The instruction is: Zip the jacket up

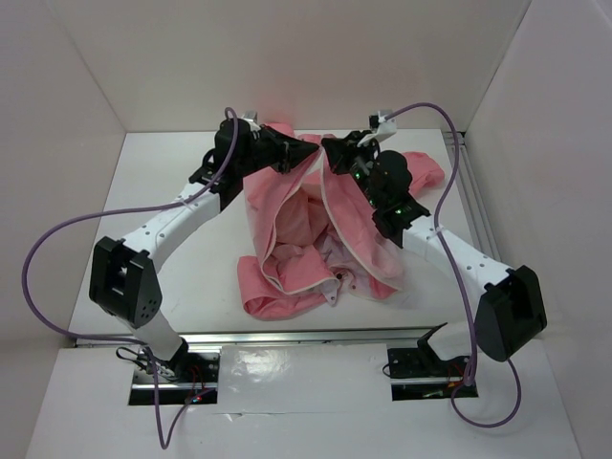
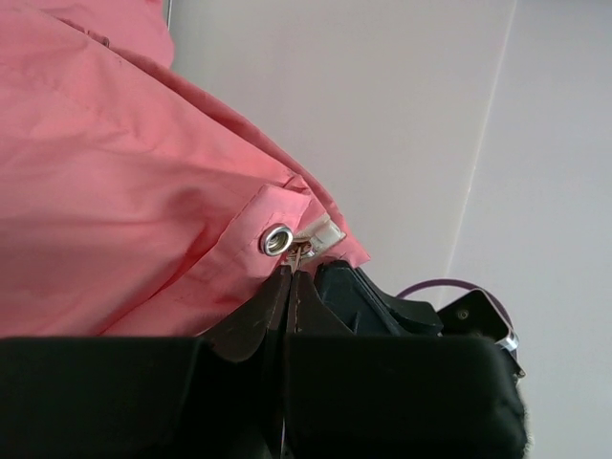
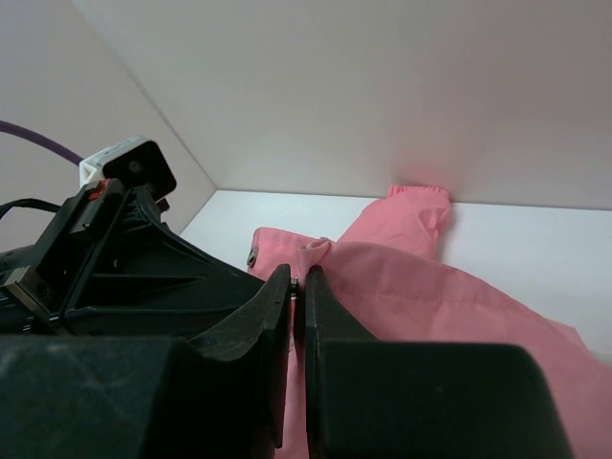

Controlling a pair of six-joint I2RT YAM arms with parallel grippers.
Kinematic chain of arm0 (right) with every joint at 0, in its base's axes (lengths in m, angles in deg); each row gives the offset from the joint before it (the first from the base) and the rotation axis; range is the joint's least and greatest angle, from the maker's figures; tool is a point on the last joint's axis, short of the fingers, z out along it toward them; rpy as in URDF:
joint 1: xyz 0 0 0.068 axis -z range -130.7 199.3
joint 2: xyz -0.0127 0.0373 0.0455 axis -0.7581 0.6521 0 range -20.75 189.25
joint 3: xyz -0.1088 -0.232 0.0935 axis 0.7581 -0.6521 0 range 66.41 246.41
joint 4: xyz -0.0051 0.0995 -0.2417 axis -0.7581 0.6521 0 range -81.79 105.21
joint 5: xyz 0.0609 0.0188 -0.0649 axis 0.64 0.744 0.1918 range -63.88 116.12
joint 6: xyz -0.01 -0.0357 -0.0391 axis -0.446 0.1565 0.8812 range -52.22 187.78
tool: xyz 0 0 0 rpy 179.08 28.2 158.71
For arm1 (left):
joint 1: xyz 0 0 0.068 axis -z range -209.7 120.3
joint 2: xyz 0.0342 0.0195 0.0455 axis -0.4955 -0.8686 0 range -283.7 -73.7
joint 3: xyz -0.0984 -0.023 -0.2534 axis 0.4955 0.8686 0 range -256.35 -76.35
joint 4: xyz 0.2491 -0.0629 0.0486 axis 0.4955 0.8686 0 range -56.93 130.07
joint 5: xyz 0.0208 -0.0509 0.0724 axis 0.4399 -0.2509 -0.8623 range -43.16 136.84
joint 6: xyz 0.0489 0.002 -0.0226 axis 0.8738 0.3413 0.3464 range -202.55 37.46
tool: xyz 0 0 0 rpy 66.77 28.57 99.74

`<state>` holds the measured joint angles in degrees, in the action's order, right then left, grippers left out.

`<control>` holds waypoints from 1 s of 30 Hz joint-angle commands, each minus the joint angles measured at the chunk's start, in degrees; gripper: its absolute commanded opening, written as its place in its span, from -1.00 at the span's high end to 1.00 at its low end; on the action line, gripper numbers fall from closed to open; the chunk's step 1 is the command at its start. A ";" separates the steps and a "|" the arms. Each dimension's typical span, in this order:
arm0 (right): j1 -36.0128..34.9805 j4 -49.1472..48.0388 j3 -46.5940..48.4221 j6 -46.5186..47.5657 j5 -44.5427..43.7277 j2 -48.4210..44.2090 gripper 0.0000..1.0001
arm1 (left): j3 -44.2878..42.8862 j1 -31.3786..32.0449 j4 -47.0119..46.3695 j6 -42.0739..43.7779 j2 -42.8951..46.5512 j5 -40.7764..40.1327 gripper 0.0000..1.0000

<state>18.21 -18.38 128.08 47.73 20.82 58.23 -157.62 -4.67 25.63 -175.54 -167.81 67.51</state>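
Fabric clamped, we hold left gripper (image 2: 290, 277) and right gripper (image 3: 296, 282) tip-to-tip at the far edge of the jacket (image 1: 296, 239); zipper edging (image 1: 337, 215) trails toward its near end.

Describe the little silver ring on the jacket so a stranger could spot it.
Find the pink jacket heaped mid-table, then its far corner pinched by the left gripper. The silver ring sits on that corner flap beside the white zipper end, the only round shiny metal there.
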 commanded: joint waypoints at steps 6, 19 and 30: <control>-1.52 -10.68 3.46 4.40 -4.02 -1.72 1.00 | 0.77 -0.86 5.24 2.73 0.33 1.13 1.00; -1.52 -12.26 8.12 7.40 -6.39 0.82 1.00 | -1.17 -1.48 9.54 7.38 0.94 1.13 1.00; -1.52 -16.21 7.06 5.73 -5.52 -2.32 1.00 | -2.48 -0.96 13.16 11.43 -1.78 2.09 1.00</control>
<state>16.44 -18.92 130.74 53.94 17.10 60.42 -159.63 -5.89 29.80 -168.39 -167.37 68.20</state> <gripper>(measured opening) 0.119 0.115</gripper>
